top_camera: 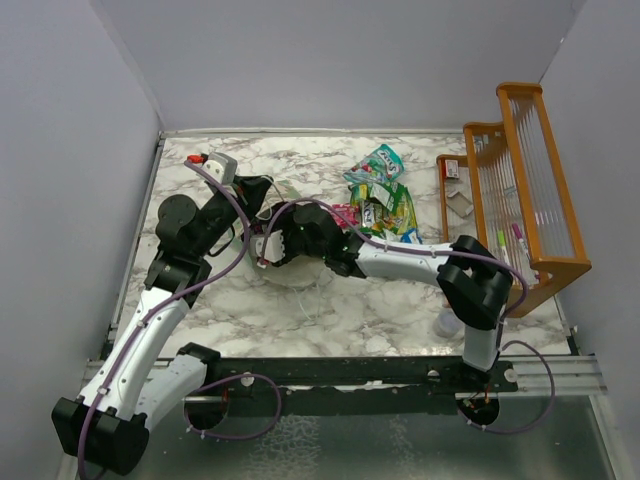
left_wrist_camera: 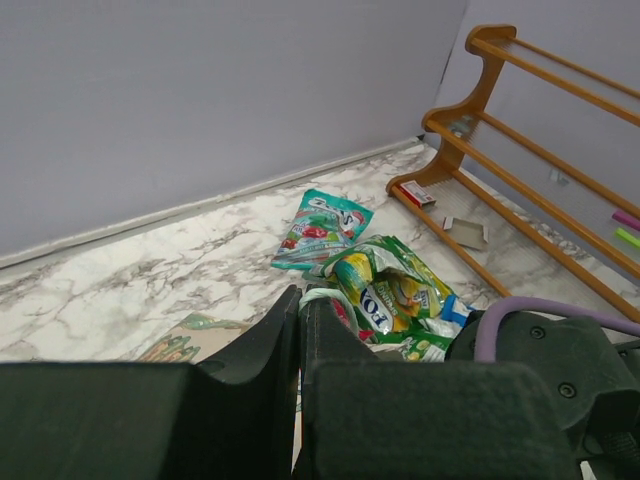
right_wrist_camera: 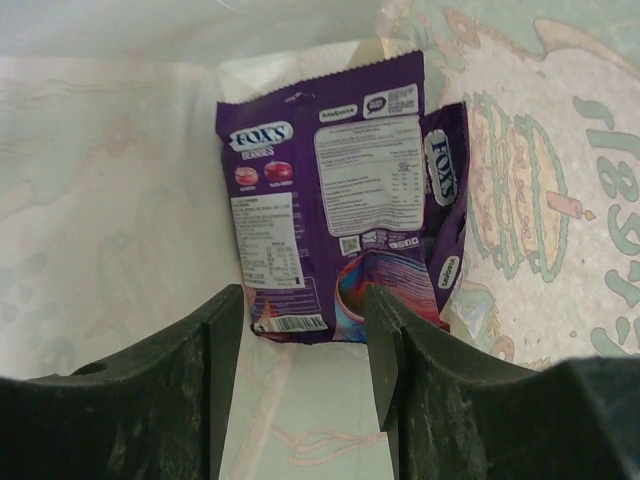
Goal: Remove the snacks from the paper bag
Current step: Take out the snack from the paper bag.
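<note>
Left gripper [left_wrist_camera: 300, 302] has jaws pressed together, pinching what looks like the pale cord handle of the paper bag [left_wrist_camera: 180, 342], which lies mid-table. Right gripper [right_wrist_camera: 305, 300] sits inside the bag, jaws spread open either side of the purple packet [right_wrist_camera: 340, 200], not clamped on it. Other snacks [top_camera: 383, 200] are piled on the table [top_camera: 250, 310] just right of the bag, near the orange rack [top_camera: 530, 190].
</note>
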